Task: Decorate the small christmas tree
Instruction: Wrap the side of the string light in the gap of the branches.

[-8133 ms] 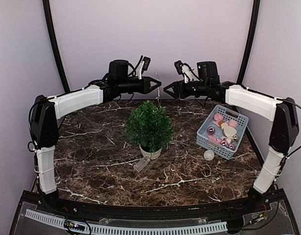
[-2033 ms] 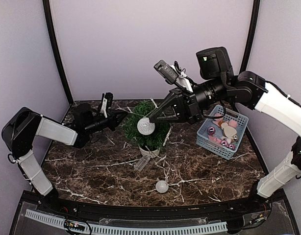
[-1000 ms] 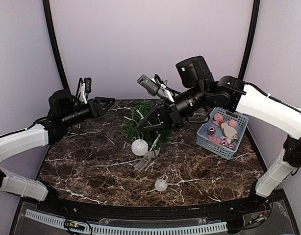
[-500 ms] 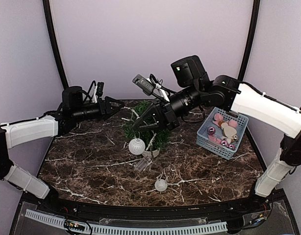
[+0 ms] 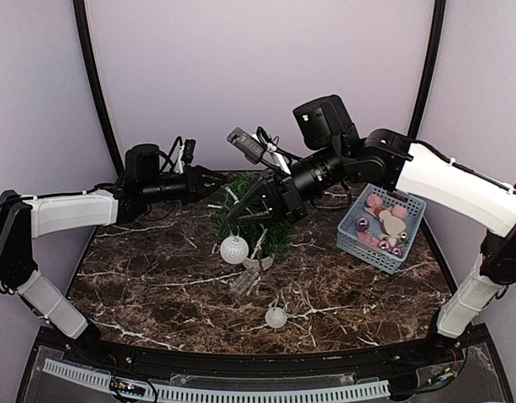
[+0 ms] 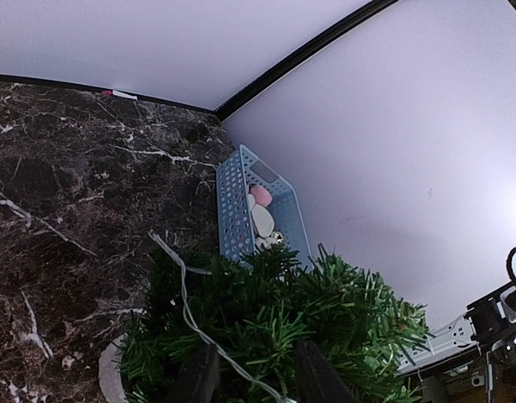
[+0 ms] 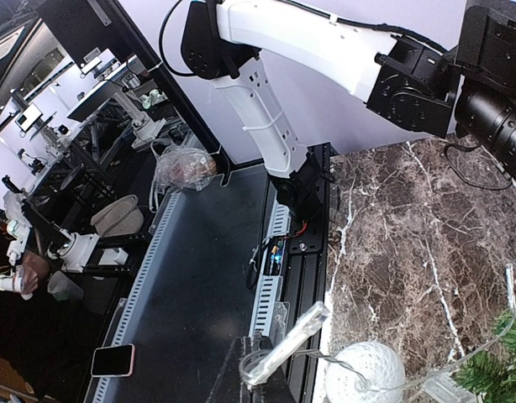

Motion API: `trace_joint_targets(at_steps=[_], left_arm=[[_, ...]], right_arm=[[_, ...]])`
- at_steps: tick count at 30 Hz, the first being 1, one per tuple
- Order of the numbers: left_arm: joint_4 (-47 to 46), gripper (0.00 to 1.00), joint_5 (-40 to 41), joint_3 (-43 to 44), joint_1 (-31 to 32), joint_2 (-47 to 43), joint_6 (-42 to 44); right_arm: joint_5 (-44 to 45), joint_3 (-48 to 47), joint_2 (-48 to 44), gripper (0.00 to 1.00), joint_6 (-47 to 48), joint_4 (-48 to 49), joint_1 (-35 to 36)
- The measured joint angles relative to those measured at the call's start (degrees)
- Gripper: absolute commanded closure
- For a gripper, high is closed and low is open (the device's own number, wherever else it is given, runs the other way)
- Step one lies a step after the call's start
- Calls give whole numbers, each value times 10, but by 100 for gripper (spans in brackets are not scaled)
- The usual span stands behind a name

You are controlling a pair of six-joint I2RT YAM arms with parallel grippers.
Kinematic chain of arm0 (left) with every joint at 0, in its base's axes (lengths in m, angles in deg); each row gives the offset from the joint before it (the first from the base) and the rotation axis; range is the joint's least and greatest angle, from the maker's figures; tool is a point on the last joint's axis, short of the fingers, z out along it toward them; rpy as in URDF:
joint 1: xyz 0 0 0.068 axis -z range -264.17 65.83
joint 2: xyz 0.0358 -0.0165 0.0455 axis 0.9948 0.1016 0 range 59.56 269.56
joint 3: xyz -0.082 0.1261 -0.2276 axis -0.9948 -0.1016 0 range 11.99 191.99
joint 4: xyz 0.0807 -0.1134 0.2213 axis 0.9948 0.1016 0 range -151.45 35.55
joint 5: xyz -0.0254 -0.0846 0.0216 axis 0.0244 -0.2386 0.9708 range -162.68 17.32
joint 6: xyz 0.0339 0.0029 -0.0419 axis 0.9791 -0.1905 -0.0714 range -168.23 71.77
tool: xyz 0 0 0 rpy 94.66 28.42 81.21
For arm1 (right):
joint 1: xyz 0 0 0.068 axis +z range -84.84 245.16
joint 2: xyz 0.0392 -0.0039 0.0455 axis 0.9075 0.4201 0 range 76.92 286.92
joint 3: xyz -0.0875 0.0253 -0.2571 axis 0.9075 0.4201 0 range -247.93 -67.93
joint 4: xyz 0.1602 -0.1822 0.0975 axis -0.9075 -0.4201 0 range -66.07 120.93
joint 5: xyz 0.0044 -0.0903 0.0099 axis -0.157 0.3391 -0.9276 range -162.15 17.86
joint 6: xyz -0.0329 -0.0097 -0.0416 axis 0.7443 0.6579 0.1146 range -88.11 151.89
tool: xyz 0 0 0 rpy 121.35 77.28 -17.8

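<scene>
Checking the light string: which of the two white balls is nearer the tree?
The upper white ball, on the wire right beside the small christmas tree. The lower white ball lies apart on the marble table, toward its near edge.

The desk (image 5: 157,285) is dark brown marble veined white. The small christmas tree (image 5: 229,225) is dark green, its pot (image 6: 108,369) pale. The basket (image 5: 359,243) is light blue lattice — its ornaments (image 5: 384,220) pink, cream and silver. The hanging ball (image 5: 234,249) and loose ball (image 5: 276,316) are white; the cord (image 6: 184,295) is clear.
</scene>
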Motion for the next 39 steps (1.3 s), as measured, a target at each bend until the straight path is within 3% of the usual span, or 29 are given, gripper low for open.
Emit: trace_joint_targets(at_steps=[10, 24, 39], left_arm=[[-1, 100, 6, 0, 8, 0, 1], [30, 100, 85, 0, 2, -58, 51], [29, 100, 102, 17, -33, 33, 102]], right_arm=[[5, 1, -1, 100, 0, 4, 0], [26, 29, -1, 100, -26, 43, 1], [26, 50, 30, 100, -52, 79, 14]])
